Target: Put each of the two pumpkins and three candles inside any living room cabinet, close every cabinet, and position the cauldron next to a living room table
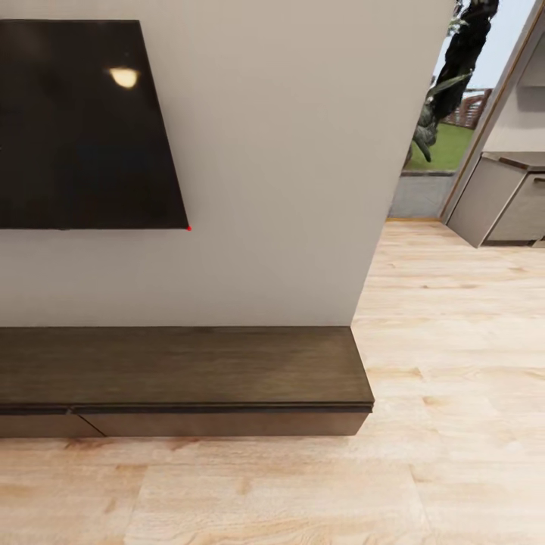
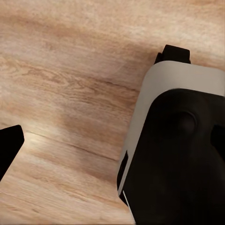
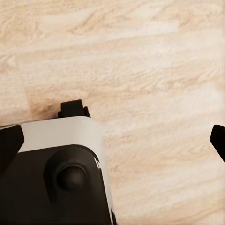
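Pale wood floor (image 1: pixel 454 341) lies below me; the long cabinet (image 1: pixel 182 367) runs left to right along the wall (image 1: pixel 288 166), closed. My grippers are open and empty.

Bare floor (image 1: pixel 303 499) fronts the cabinet (image 1: pixel 182 371); wall (image 1: pixel 288 189) blocks behind

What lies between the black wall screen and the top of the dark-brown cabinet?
In the head view, just bare pale wall separates the screen from the cabinet. Nothing stands on the cabinet's top along that stretch.
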Robot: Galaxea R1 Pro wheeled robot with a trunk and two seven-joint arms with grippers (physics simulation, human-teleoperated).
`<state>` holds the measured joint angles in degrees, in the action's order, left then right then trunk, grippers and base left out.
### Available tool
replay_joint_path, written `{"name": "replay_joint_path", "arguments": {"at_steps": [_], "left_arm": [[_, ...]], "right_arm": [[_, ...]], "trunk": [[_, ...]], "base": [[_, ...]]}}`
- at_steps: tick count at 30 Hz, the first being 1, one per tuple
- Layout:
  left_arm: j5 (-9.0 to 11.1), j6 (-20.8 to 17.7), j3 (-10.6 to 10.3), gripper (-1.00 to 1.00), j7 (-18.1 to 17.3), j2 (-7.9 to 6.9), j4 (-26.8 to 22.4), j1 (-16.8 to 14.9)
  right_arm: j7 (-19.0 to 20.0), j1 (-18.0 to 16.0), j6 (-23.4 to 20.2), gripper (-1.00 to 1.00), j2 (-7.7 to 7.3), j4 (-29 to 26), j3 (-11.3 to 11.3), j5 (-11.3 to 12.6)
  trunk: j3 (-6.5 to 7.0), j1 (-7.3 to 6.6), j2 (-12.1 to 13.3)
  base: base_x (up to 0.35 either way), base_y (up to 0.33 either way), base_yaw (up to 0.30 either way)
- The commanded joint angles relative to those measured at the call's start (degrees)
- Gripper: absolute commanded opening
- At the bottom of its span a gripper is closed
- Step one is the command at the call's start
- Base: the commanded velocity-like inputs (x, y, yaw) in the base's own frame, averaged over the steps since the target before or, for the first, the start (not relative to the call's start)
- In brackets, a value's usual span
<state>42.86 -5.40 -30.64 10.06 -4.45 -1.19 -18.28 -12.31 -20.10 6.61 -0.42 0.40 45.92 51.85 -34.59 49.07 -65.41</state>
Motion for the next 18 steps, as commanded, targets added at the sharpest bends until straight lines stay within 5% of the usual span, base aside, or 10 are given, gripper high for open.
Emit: {"name": "replay_joint_path", "arguments": {"at_steps": [1, 18], "left_arm": [[0.38, -0.31, -0.48, 1.0, 0.25, -0.01, -0.13, 0.05], [0.38, -0.31, -0.55, 1.0, 0.23, 0.12, -0.13, 0.41]], "right_arm": [[-0.07, -0.02, 0.16, 1.0, 0.01, 0.06, 0.48, 0.53], [-0.08, -0.02, 0.16, 1.0, 0.15, 0.07, 0.48, 0.55]], "trunk": [[0.14, -0.23, 0.39], [3.19, -3.96, 7.21]], "base": [[0.0, 0.0, 0.0], [0.0, 0.0, 0.0]]}}
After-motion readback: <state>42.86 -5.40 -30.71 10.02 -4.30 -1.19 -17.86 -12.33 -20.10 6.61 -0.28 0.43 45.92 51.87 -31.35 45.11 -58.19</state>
